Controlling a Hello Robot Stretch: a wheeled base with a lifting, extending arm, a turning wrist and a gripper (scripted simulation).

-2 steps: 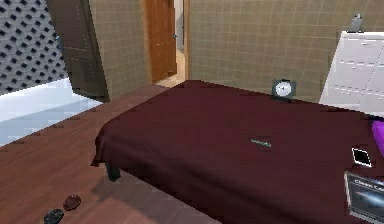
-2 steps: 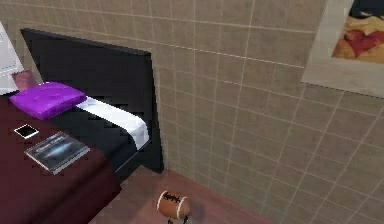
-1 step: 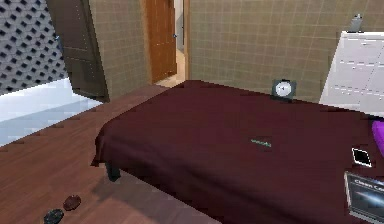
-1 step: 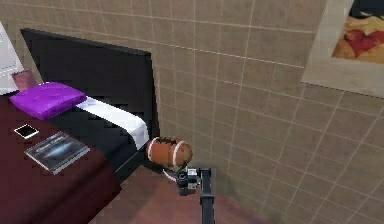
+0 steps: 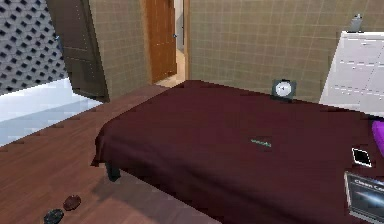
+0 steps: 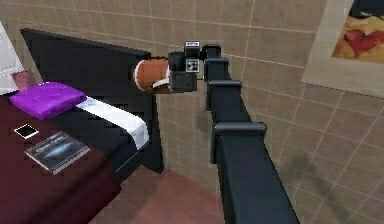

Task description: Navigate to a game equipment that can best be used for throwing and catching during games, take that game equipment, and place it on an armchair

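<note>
The gripper holds a brown football near the bed's headboard corner. It is probably light, firm and slick, best taken mid-body.

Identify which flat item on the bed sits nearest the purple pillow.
The small white phone-like slab; the bigger grey book-like item lies farther from the pillow.

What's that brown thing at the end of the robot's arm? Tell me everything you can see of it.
It is a brown ball, egg-shaped like a football, with a white band near its end and a leathery look. The tool holds it at its far end, clear of every surface. It lies roughly level, up beside the bed's dark headboard, with the tiled wall behind.
</note>
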